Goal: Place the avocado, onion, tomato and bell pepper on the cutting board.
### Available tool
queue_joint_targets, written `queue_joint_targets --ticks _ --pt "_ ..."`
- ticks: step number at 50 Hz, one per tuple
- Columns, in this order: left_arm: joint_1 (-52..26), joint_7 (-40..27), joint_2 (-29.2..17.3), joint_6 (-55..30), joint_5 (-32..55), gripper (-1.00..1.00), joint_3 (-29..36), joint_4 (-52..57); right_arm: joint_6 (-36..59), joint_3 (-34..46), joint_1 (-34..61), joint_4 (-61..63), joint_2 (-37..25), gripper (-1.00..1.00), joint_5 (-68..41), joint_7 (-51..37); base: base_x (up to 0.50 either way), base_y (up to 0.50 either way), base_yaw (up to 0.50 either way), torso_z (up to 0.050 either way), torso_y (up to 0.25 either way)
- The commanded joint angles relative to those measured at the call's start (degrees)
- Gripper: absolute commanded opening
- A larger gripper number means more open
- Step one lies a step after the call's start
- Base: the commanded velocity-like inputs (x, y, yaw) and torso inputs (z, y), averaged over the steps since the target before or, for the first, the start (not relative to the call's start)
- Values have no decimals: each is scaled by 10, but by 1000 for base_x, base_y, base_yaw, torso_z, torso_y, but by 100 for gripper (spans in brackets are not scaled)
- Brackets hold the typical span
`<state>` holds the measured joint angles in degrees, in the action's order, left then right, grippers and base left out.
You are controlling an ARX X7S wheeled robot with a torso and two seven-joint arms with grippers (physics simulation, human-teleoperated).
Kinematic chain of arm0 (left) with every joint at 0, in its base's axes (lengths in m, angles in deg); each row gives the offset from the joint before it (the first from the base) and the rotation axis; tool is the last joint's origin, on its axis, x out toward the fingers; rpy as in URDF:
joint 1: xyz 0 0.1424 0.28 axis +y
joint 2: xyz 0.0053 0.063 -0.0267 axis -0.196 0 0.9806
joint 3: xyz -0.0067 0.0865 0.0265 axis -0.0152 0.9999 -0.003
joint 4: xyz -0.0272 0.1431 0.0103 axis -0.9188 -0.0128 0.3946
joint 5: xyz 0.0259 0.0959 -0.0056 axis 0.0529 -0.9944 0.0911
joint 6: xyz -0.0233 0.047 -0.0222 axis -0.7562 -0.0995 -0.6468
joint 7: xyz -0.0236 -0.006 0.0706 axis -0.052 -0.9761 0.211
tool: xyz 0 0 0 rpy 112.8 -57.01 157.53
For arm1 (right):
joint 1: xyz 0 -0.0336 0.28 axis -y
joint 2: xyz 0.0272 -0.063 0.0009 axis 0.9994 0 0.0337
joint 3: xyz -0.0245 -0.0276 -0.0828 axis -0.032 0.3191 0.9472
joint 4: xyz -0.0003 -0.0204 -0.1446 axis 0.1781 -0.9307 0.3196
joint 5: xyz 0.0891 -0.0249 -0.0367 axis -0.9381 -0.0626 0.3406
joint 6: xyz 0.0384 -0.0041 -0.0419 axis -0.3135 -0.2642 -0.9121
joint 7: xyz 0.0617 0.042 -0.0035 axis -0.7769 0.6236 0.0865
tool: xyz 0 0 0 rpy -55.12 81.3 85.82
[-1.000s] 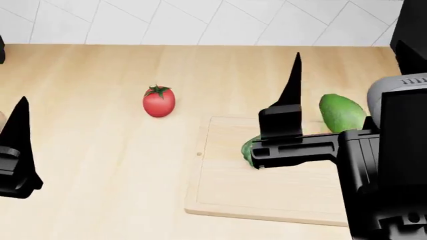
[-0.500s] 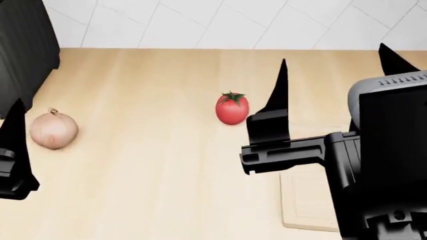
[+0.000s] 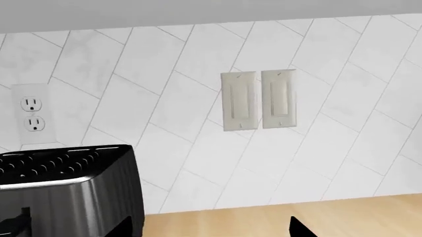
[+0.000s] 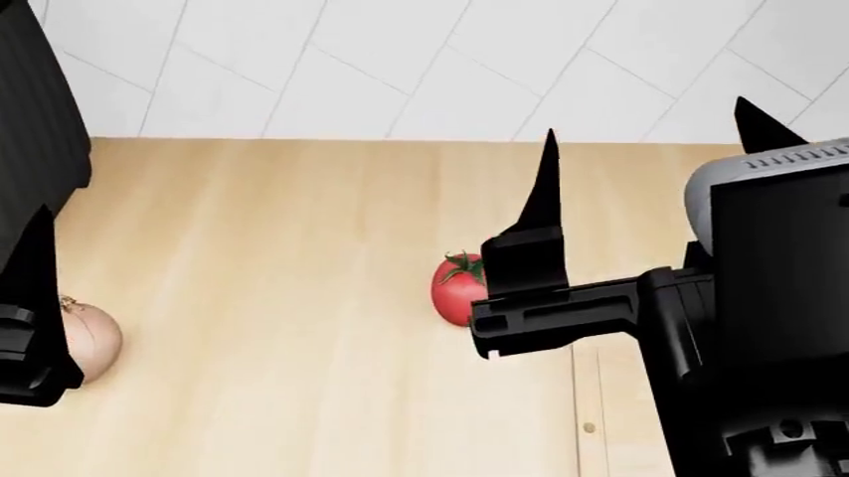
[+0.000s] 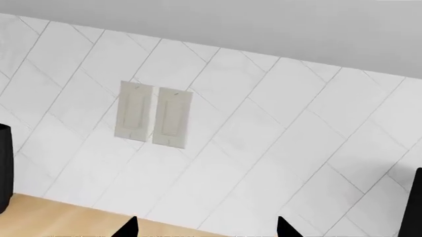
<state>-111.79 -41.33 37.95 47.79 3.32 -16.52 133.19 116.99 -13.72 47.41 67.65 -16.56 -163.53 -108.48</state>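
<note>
The red tomato (image 4: 455,289) lies on the wooden counter, partly behind the near finger (image 4: 540,214) of my right gripper (image 4: 650,164). That gripper hangs above it, open and empty. The tan onion (image 4: 90,339) rests at the far left, half hidden by a finger (image 4: 32,288) of my left gripper (image 3: 209,231), which is open with nothing in it. Only a narrow strip of the cutting board (image 4: 605,397) shows at the lower right. Both wrist views face the wall; my right gripper (image 5: 205,230) shows two well-spread tips there. The avocado and bell pepper are out of view.
A black toaster (image 3: 66,192) stands at the back left of the counter (image 4: 265,248), seen also as the toaster (image 4: 34,119) in the head view. The white tiled wall carries two light switches (image 3: 257,101) and an outlet (image 3: 33,116). A dark object (image 5: 416,202) stands at the right.
The head view has swung left and tilted: the tomato slid right and down, the onion came into view, the board and avocado left at the right. Both grippers stay open.
</note>
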Motion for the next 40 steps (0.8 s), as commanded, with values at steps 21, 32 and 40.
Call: queue_joint_targets --ticks 21,32,40 --pt "-3 14 9 9 1 100 -14 -3 14 192 89 -241 82 100 24 123 0 0 0 0 0" --pt "13 26 2 19 -9 100 -19 -7 -83 303 85 -356 109 100 199 241 0 0 0 0 0" --pt "33 28 -6 31 -11 100 -27 -5 -126 348 82 -418 125 100 259 272 0 0 0 0 0"
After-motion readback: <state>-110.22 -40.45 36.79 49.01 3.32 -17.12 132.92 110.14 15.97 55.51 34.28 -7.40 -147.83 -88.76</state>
